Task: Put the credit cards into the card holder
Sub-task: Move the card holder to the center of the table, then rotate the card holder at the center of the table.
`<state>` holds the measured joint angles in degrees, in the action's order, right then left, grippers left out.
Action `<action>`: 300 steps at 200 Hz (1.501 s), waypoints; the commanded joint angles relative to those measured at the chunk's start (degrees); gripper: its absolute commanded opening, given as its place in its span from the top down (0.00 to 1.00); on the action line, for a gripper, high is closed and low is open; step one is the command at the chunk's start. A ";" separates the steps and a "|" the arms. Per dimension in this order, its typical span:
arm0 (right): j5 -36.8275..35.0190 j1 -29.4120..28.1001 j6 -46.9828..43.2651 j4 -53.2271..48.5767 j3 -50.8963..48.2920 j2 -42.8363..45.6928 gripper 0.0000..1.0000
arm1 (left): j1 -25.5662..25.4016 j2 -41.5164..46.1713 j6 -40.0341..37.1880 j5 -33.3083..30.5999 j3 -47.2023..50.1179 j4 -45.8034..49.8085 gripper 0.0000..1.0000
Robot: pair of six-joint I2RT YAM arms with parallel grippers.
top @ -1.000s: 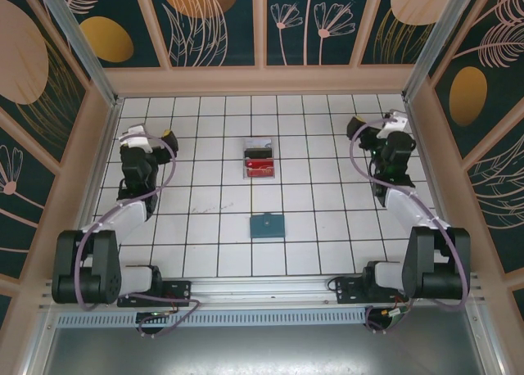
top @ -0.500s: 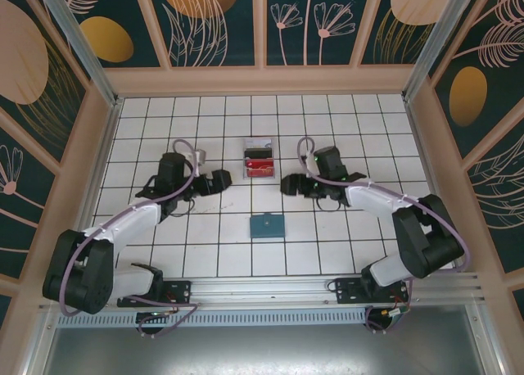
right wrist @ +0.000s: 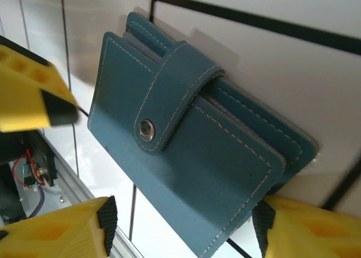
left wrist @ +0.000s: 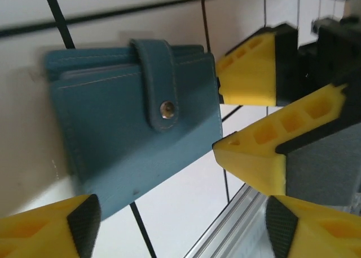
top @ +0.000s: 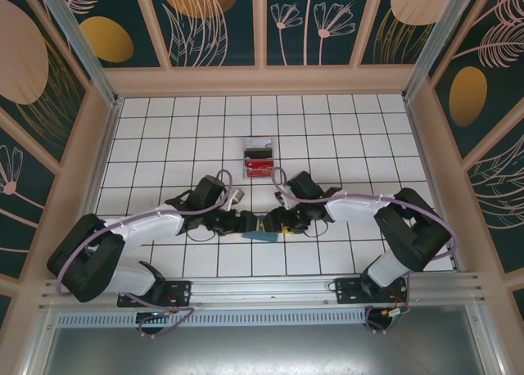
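The card holder (top: 267, 231) is a teal-blue wallet lying shut on the white tiles, its strap snapped over the front (left wrist: 131, 128) (right wrist: 192, 156). My left gripper (top: 248, 224) (left wrist: 180, 232) is at its left edge, open, one pad near a wallet corner. My right gripper (top: 285, 222) (right wrist: 183, 232) is at its right edge, open, one pad (right wrist: 260, 221) by the wallet's corner and the other well clear. Neither holds anything. The credit cards (top: 259, 164), mostly red, sit in a small clear tray farther back.
The clear tray (top: 259, 143) stands about two tiles behind the wallet. The metal rail (top: 262, 286) runs along the near table edge, close in front of the wallet. Wooden side walls (top: 82, 170) bound the tiled floor. Each gripper's yellow fingers (left wrist: 256, 72) crowd the other's view.
Both arms swung in from the table's sides and dropped to the wallet, now flanking it. Both sets of jaws have narrowed somewhat. The wallet has shifted a little left; the cards have not moved.
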<state>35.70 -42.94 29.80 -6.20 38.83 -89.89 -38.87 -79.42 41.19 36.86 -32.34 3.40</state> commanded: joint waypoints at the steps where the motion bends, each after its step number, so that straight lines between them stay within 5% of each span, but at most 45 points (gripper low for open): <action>1: 1.57 -1.34 4.91 6.63 -0.85 -2.71 0.36 | -0.48 -2.56 2.29 -1.32 0.22 1.46 0.25; 48: -0.34 -1.47 9.62 19.97 -2.00 -6.37 0.54 | 0.26 -13.40 0.18 -14.38 -7.58 3.57 0.30; 94: -3.83 0.24 11.80 27.80 0.65 -11.66 0.78 | 8.71 -23.08 -4.39 -24.72 -20.93 5.40 0.31; 131: -12.50 1.23 16.72 33.22 1.03 -13.66 0.75 | 11.48 -25.49 -10.16 -29.86 -35.07 6.96 0.30; 157: -10.20 2.17 15.92 35.12 1.99 -14.51 0.48 | 13.74 -26.83 -10.19 -29.27 -39.69 6.93 0.30; 206: -18.22 6.77 -1.28 10.38 4.50 -2.77 0.42 | 15.98 -14.16 -7.40 -35.52 -28.21 8.63 0.29; 222: -18.33 10.41 -5.21 7.88 5.77 -1.14 0.43 | 15.93 -10.04 -6.12 -34.28 -23.83 10.99 0.30; 239: -17.57 11.25 -7.71 6.53 9.42 -2.35 0.44 | 15.85 -6.28 -5.20 -30.01 -17.90 12.22 0.41; 274: -12.59 10.53 -15.22 4.29 21.73 -10.99 0.47 | 15.55 -1.03 -7.41 -27.52 -9.73 18.81 0.42; 300: -1.01 9.33 -23.92 0.59 30.78 -18.25 0.54 | 13.29 4.41 -7.68 -20.32 -7.22 21.11 0.43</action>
<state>23.97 -32.23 16.45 -0.16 63.29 -102.43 -23.46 -80.07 34.54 9.04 -40.84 19.79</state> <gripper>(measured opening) 0.507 0.573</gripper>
